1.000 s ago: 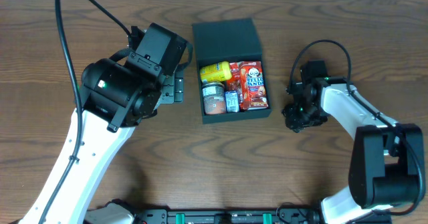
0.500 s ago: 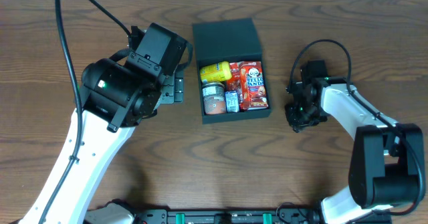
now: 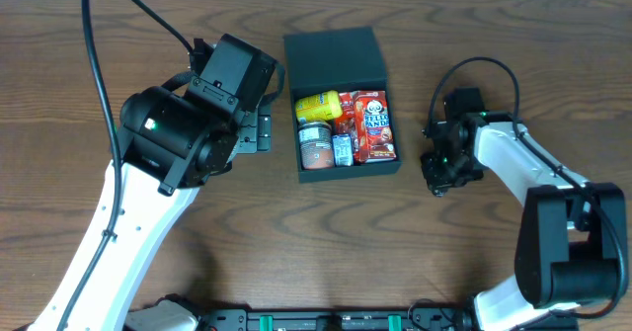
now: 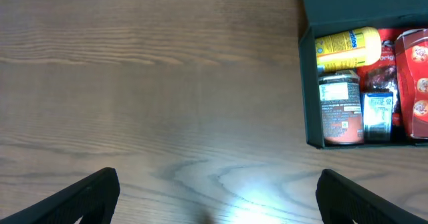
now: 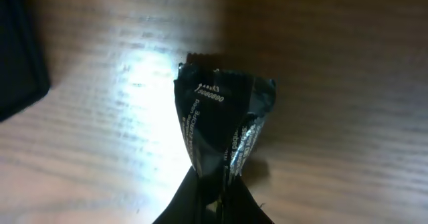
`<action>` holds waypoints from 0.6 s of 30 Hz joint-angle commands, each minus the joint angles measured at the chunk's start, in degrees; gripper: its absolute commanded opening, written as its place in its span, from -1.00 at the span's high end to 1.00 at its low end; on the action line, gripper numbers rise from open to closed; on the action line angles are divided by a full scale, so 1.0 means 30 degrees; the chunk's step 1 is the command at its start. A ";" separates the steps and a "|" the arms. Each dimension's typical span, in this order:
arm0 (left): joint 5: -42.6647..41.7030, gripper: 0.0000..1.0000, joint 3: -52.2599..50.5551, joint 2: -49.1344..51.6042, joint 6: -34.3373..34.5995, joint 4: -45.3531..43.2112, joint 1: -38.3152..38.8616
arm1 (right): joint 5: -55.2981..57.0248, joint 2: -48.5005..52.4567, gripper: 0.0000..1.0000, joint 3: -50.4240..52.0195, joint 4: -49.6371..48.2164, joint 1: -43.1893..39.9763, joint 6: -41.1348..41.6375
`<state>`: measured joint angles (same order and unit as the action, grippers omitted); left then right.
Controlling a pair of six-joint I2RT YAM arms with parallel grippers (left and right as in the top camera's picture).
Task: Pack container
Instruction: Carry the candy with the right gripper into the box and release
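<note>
The dark teal container [image 3: 348, 170] stands open at the table's middle, its lid [image 3: 333, 59] folded back. Inside lie a yellow pack [image 3: 318, 106], a can [image 3: 315, 145], a small blue tin [image 3: 342, 150] and a red snack pack [image 3: 372, 125]. My right gripper [image 3: 440, 171] is down at the table to the right of the container. In the right wrist view it [image 5: 217, 190] is shut on the end of a black foil snack pack [image 5: 224, 117], pinching it. My left gripper [image 4: 217, 187] stands open over bare wood to the left of the container [image 4: 309, 97], holding nothing.
Brown wood-grain table [image 3: 444, 262] all round. The container's dark corner [image 5: 17, 57] shows at the left edge of the right wrist view, a short way from the black pack. The left arm's bulk [image 3: 188, 133] sits close to the container's left wall.
My right gripper's fingers have come together on the black snack pack. The left arm and the container's contents have not moved.
</note>
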<state>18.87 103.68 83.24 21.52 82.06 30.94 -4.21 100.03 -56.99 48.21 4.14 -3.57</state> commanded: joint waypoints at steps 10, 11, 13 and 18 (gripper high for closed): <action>0.0401 -0.90 -0.0153 0.0000 -0.0335 0.0153 -0.0095 | -0.3497 -0.0933 0.98 -0.6309 0.6200 0.0153 -0.0117; 0.0393 -0.90 -0.0153 0.0000 -0.0335 0.0153 -0.0095 | -0.4422 -0.1144 0.97 -0.6819 0.6557 0.0168 -0.0124; 0.0335 -0.90 -0.0153 0.0000 -0.0328 0.0146 -0.0095 | -0.6623 -0.1625 0.97 -0.7817 0.7023 0.0321 -0.0073; 0.0328 -0.90 -0.0153 0.0000 -0.0328 0.0175 -0.0095 | -0.9180 -0.2623 0.97 -0.9034 0.6739 0.1464 0.2404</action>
<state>18.85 103.66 83.24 20.93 82.28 30.89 -24.43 93.95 -82.32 68.73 6.33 -1.41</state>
